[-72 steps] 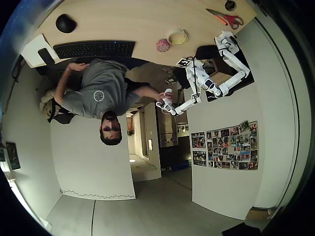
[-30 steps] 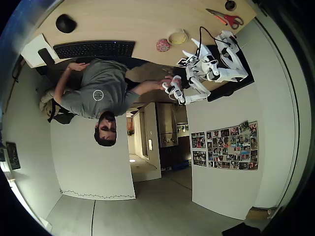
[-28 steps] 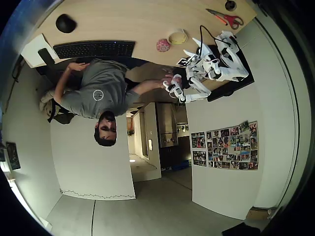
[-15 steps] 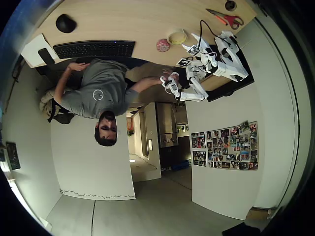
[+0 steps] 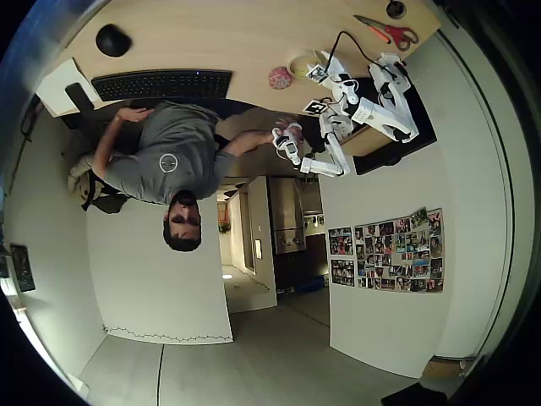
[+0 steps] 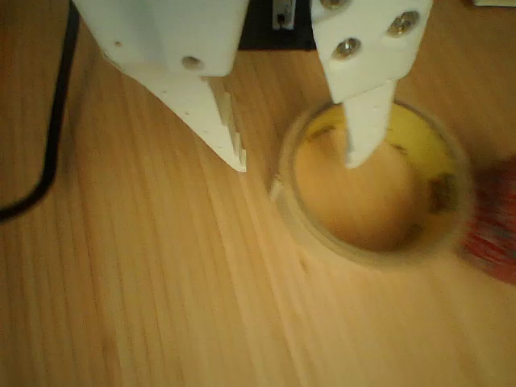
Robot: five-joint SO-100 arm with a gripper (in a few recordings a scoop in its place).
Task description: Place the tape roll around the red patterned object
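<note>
In the wrist view the gripper (image 6: 298, 161) is spread open above the wooden table (image 6: 145, 306), its two white fingers set apart and closed on nothing. The serrated finger (image 6: 211, 113) stands over bare wood just outside the ring, while the narrow finger (image 6: 367, 121) points down into the open centre of the tape roll (image 6: 322, 230), so the near wall of the ring lies between the two fingers. The tape roll lies flat on the table, blurred, with a yellow inner wall. At the right edge of this view, just beside the ring and apart from it, shows a blurred red part of the red patterned object (image 6: 493, 242). A black cable (image 6: 48, 121) curves along the left edge. In the overhead view the white arm (image 5: 372, 89) reaches from its base to the tape roll (image 5: 301, 64), with the gripper (image 5: 319, 73) at the ring's side. The red patterned object (image 5: 280, 78) sits just beside the roll, outside it. Farther along the table lie the red-handled scissors (image 5: 389, 32), a black keyboard (image 5: 161, 84) and a black mouse (image 5: 112, 39). A person in a grey shirt (image 5: 169, 156) sits at the table edge.
</note>
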